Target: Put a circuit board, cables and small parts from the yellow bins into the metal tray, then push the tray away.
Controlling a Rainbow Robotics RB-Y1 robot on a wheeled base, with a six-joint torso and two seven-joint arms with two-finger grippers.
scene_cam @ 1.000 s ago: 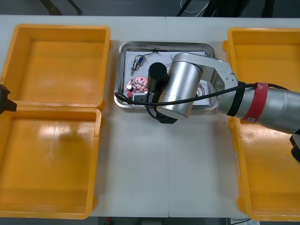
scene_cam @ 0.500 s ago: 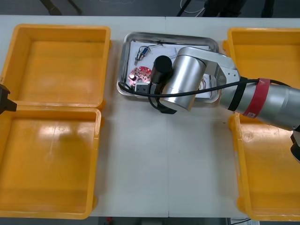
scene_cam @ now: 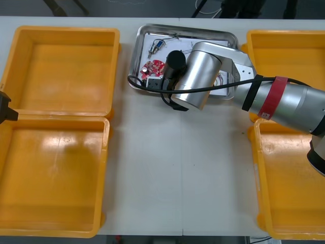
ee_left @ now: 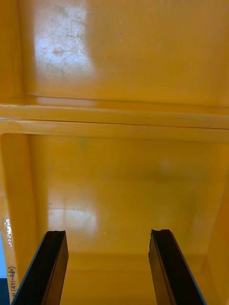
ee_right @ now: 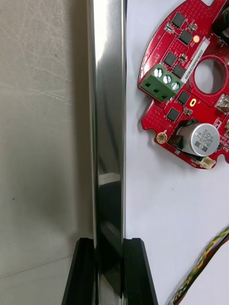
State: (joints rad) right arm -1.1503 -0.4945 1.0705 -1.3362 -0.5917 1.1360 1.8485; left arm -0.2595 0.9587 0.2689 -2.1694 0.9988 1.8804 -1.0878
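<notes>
Plainly the right gripper (ee_right: 109, 248) pinches, fingers (ee_right: 83, 271) nearly shut, the near rim of the stiff, slick metal tray (scene_cam: 188, 29), far up the worktop (scene_cam: 177, 168) between the yellow bins (scene_cam: 66, 29), a sound hold for sliding its fragile circuit board (ee_right: 191, 81); the left gripper (ee_left: 109, 236) hangs open over a bin.

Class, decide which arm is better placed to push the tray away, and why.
Right: the right gripper is shut on the rim of the metal tray; the left gripper hangs open over yellow bins.
</notes>
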